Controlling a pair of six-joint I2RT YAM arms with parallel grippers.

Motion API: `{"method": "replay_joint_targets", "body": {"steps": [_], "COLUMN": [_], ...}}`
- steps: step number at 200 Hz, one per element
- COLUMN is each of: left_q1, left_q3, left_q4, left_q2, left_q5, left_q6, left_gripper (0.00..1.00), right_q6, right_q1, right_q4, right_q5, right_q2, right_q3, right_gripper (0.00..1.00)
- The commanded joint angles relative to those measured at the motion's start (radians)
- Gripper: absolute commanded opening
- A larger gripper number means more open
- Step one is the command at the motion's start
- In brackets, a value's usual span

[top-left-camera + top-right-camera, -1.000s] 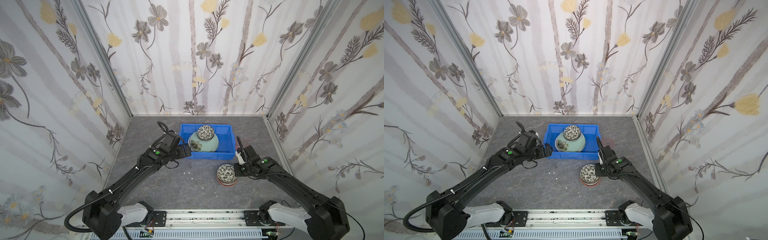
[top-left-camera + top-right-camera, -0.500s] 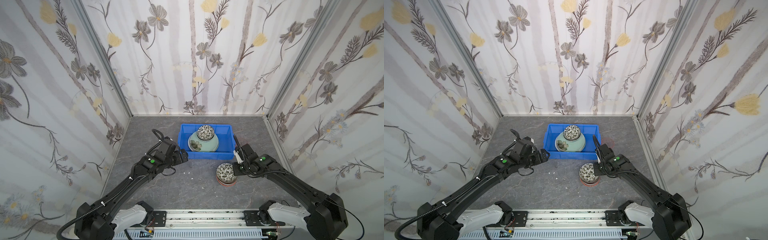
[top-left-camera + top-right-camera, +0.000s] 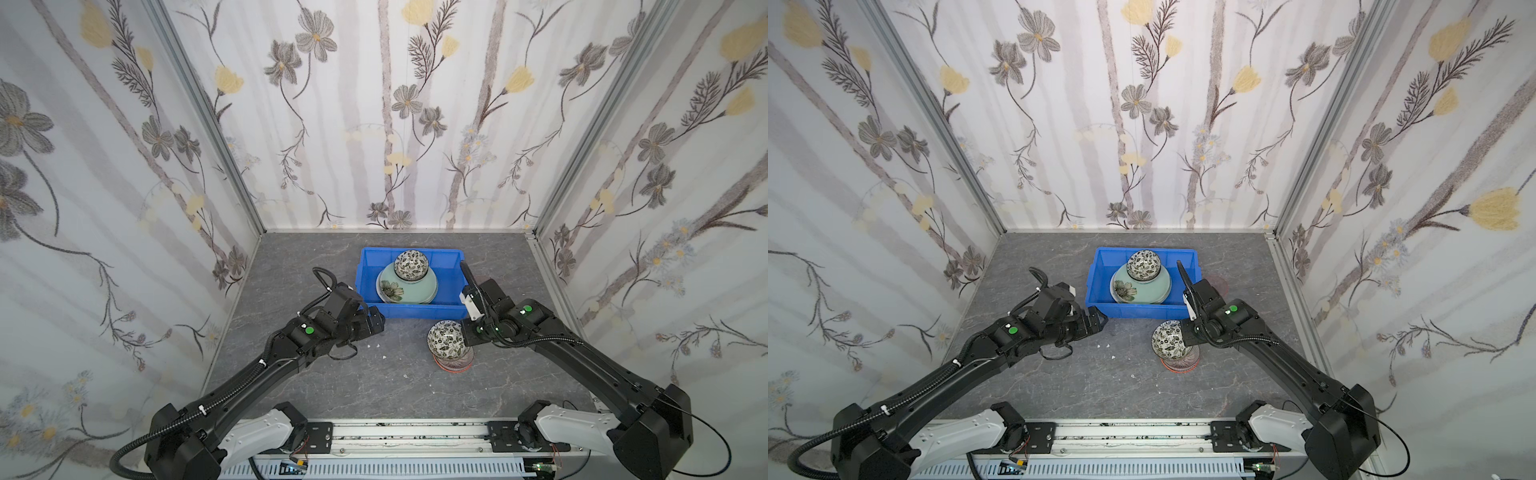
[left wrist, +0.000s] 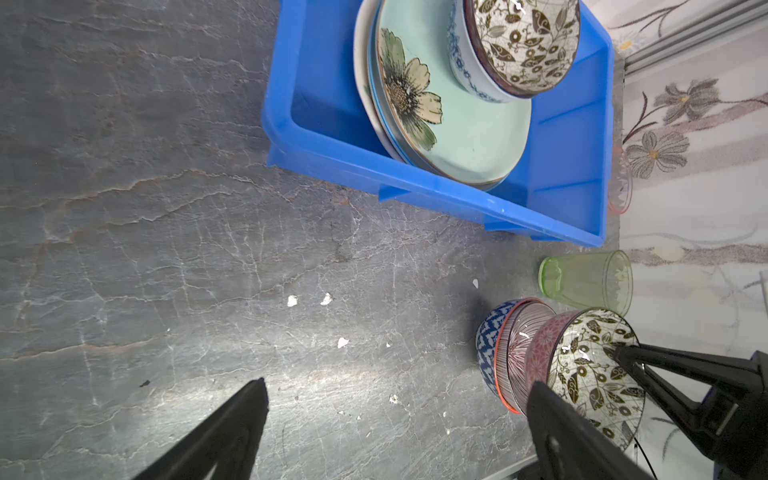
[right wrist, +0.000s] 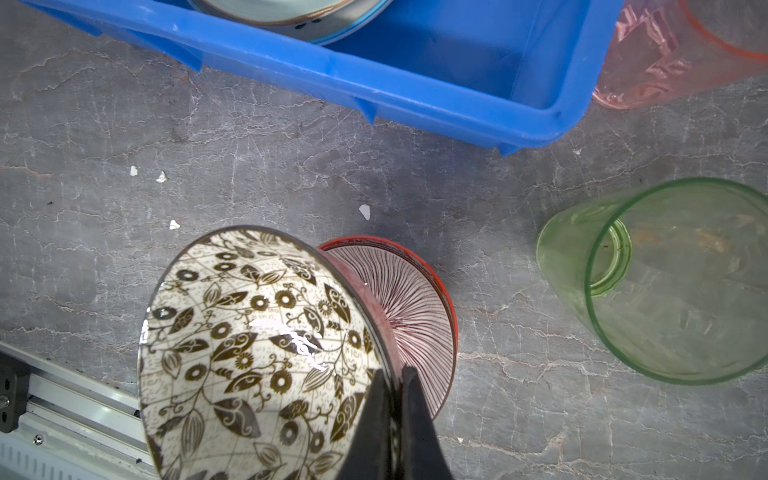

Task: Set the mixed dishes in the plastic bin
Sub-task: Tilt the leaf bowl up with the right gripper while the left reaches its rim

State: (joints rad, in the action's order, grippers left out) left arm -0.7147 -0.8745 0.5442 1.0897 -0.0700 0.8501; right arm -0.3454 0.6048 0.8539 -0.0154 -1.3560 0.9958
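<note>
Now we note right pincer (image 5: pixel 395 376) clamped on rim of the tilted leaf-print bowl (image 5: pixel 257 353); blue bin (image 3: pixel 415 311) lies just beyond, toward back wall. Left pincer (image 4: pixel 397 388) spread, empty.

Black left arm stretched low toward centre; left gripper (image 4: pixel 397 384) spread wide, holding nothing. Black right arm bent inward, wrist tipped down; right gripper (image 5: pixel 395 374) pinched tight on rim of black-and-white leaf-patterned ceramic bowl (image 5: pixel 257 353).
</note>
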Motion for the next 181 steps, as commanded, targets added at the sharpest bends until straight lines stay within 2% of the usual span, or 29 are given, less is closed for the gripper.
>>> {"method": "replay_joint_targets", "body": {"steps": [1, 38, 68, 103, 181], "left_q1": [-0.053, -0.151, -0.195, -0.208, -0.208], "left_q3": [-0.033, -0.101, -0.143, -0.171, -0.185], "left_q4": [-0.013, -0.015, -0.02, -0.029, -0.05], "left_q2": [0.032, 0.133, 0.216, 0.276, 0.314], "left_q5": [0.033, 0.062, 0.066, 0.07, 0.07], "left_q6": [0.054, 0.072, 0.071, 0.072, 0.066], "left_gripper": [0.99, 0.96, 0.91, 0.83, 0.64], "right_q6": [0.012, 0.014, 0.013, 0.005, -0.006], "right_q1": [0.013, 0.042, 0.064, 0.093, 0.134], "right_q4": [-0.02, -0.03, -0.04, -0.047, -0.066], "right_q5": [-0.006, -0.015, -0.024, -0.026, -0.035], "right_q2": [-0.019, -0.071, -0.116, -0.164, -0.233], "right_q3": [0.036, 0.104, 0.155, 0.218, 0.281], "right_gripper": [0.0, 0.0, 0.0, 0.0, 0.0]}}
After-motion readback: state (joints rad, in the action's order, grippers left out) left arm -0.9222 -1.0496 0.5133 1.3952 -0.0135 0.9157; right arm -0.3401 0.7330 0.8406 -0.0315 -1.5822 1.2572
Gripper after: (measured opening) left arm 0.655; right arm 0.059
